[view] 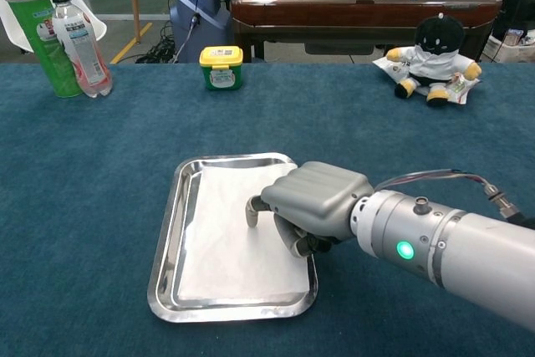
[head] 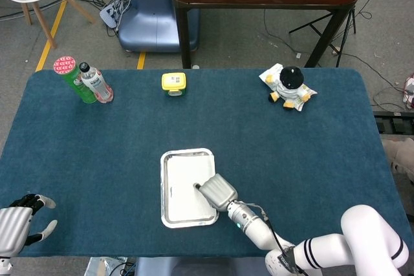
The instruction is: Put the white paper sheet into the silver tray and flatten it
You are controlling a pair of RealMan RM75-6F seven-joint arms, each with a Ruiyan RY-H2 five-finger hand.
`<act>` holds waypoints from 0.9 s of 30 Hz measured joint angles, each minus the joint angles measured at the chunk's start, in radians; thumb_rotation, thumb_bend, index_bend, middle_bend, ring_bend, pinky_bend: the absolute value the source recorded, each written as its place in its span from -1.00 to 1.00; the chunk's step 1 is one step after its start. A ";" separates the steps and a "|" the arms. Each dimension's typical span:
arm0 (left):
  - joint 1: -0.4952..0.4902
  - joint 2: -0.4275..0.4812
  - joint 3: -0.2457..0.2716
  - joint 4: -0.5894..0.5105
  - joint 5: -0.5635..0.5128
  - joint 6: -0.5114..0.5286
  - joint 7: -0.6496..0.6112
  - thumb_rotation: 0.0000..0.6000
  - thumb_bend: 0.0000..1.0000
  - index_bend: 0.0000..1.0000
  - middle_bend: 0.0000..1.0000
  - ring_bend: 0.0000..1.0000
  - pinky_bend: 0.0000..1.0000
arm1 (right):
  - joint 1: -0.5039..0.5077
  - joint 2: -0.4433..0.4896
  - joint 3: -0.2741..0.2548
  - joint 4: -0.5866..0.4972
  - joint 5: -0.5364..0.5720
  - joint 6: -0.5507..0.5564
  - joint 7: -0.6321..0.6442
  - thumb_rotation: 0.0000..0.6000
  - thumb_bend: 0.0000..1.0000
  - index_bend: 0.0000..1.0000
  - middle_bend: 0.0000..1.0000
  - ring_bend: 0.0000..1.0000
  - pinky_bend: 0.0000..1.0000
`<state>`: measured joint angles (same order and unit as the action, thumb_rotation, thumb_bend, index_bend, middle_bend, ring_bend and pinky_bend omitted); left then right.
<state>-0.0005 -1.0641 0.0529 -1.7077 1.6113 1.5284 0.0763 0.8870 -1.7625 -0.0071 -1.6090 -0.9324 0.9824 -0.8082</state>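
Observation:
The white paper sheet point(head: 184, 185) point(view: 226, 236) lies flat inside the silver tray point(head: 169, 157) point(view: 167, 232) near the table's front middle. My right hand point(head: 218, 192) point(view: 311, 203) rests over the tray's right side, its fingers curled down and a fingertip point(view: 252, 213) pressing on the paper. It holds nothing. My left hand point(head: 19, 223) sits at the front left corner of the table, far from the tray, fingers apart and empty; only the head view shows it.
At the back left stand a green can point(head: 72, 77) point(view: 40, 38) and a water bottle point(head: 96, 83) point(view: 79, 39). A yellow-lidded jar point(head: 173, 83) point(view: 221, 67) sits at the back middle, a plush toy point(head: 289, 86) point(view: 432, 59) at the back right.

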 measured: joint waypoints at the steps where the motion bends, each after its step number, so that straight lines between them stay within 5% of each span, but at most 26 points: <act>1: 0.000 0.000 0.000 0.000 -0.001 0.000 0.000 1.00 -0.51 -0.09 -0.11 -0.38 -0.18 | -0.001 -0.002 0.001 0.003 -0.003 -0.002 0.003 1.00 1.00 -0.48 1.00 1.00 1.00; 27: 0.009 0.009 -0.008 -0.015 -0.021 0.010 0.019 1.00 -0.51 -0.07 -0.11 -0.38 -0.18 | 0.000 -0.045 0.031 0.055 -0.023 -0.037 0.026 1.00 1.00 -0.48 1.00 1.00 1.00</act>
<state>0.0084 -1.0548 0.0451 -1.7226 1.5906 1.5382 0.0949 0.8872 -1.8078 0.0235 -1.5538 -0.9552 0.9452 -0.7821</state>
